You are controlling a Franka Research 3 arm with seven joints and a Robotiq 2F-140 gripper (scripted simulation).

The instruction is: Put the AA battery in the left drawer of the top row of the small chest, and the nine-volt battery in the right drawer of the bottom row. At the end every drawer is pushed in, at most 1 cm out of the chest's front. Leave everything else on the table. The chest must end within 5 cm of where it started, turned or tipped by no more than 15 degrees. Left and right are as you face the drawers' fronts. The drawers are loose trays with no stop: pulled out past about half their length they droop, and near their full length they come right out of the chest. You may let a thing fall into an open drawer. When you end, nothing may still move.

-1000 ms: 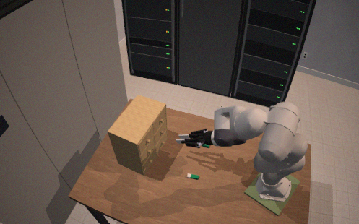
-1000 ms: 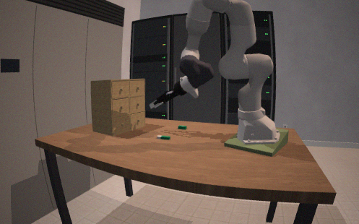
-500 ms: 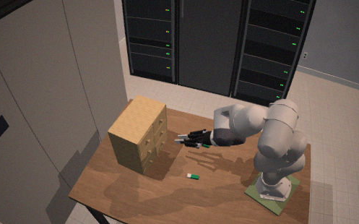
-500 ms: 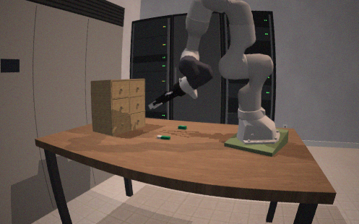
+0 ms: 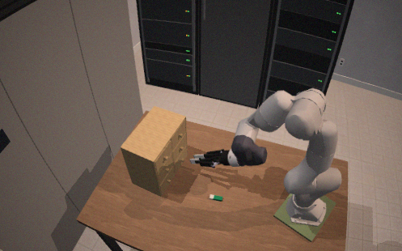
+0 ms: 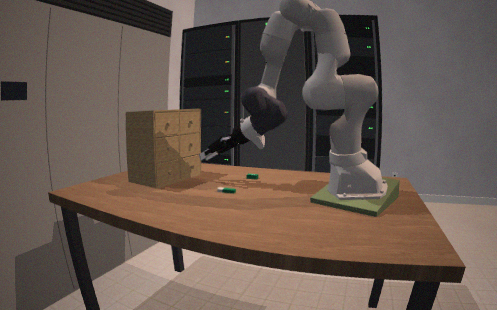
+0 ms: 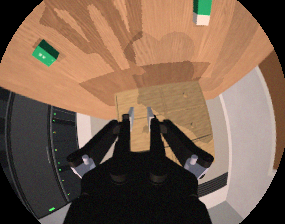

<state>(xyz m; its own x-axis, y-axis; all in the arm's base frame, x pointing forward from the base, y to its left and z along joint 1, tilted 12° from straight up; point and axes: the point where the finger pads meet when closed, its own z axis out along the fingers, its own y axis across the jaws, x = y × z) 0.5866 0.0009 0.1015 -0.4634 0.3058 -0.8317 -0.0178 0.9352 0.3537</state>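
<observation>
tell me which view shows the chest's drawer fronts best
The exterior view: the chest faces it partly, so all six fronts in three rows show. The top view shows the chest mostly from above, with its fronts foreshortened. The wrist view shows only part of the chest.

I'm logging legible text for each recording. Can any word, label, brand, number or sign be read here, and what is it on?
None: no text can be read in any view.
Chest: plain wood drawer fronts, no labels.
Green and white battery: no print that can be made out.
Small green battery: too small to show any marking.
Server racks: only small green and orange lights, no characters.
Dark wall plate: blank.
</observation>
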